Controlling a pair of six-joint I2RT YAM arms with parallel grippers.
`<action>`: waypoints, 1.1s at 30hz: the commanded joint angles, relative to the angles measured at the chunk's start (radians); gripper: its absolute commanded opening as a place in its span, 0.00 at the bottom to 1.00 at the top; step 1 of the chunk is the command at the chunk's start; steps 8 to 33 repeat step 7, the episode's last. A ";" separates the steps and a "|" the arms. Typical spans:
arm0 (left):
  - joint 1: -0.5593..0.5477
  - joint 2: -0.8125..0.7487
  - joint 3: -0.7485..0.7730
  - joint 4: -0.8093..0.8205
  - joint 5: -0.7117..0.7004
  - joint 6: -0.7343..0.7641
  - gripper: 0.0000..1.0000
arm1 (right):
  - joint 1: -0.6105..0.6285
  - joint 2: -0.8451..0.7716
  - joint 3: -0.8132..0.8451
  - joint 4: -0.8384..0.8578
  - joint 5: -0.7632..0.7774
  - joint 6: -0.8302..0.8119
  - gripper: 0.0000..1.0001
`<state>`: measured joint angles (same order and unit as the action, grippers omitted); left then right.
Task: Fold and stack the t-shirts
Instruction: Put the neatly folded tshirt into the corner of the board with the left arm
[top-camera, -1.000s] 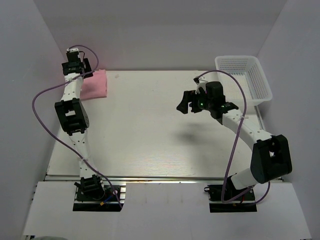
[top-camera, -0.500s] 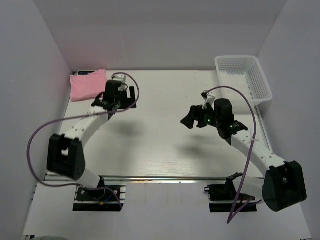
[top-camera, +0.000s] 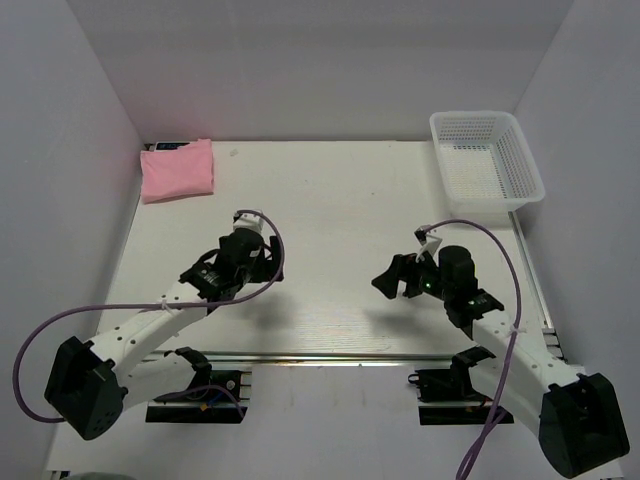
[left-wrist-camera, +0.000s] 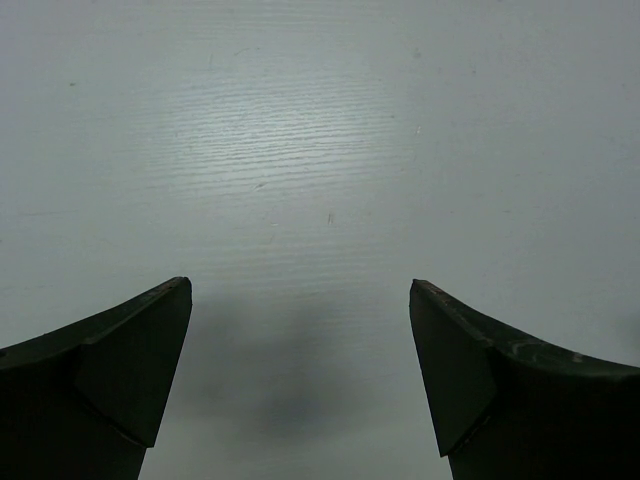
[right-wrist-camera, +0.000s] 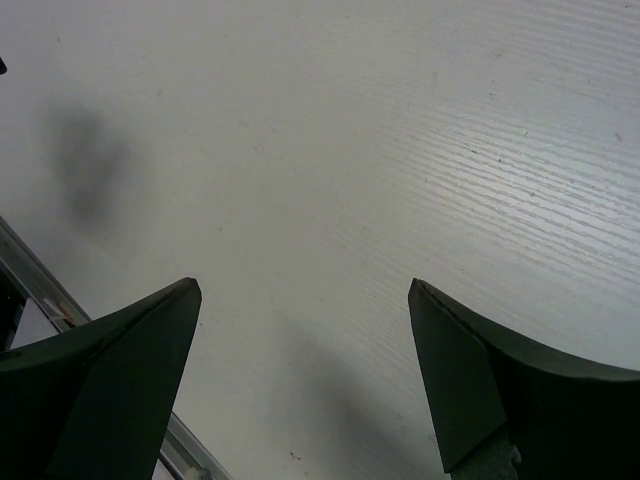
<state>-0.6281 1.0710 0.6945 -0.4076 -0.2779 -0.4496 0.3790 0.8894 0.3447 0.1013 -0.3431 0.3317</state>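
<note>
The folded pink t-shirt (top-camera: 177, 170) lay at eleven o'clock on the table (top-camera: 330, 190); left gripper (left-wrist-camera: 300, 288) and right gripper (right-wrist-camera: 303, 285) hung empty (jaws spread wide).

The white table (top-camera: 330, 200) carries two things. A folded pink t-shirt (top-camera: 177, 170) lies at its far left corner, a mesh basket (top-camera: 487, 165) at the far right.

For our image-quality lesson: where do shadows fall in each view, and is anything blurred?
Top external: faint shadows beneath left arm and right arm on white wood-grain table; folded light-pink t-shirt crisp. Left wrist: soft shadow between dark fingers. Right wrist: shadow blot upper left; nothing blurred.
</note>
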 joint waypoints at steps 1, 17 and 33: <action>-0.024 -0.042 0.002 -0.022 -0.107 -0.035 1.00 | -0.003 -0.044 -0.013 0.097 0.024 0.013 0.90; -0.078 -0.002 0.022 -0.001 -0.159 -0.014 1.00 | -0.003 -0.052 -0.007 0.101 0.067 0.000 0.90; -0.078 -0.002 0.022 -0.001 -0.159 -0.014 1.00 | -0.003 -0.052 -0.007 0.101 0.067 0.000 0.90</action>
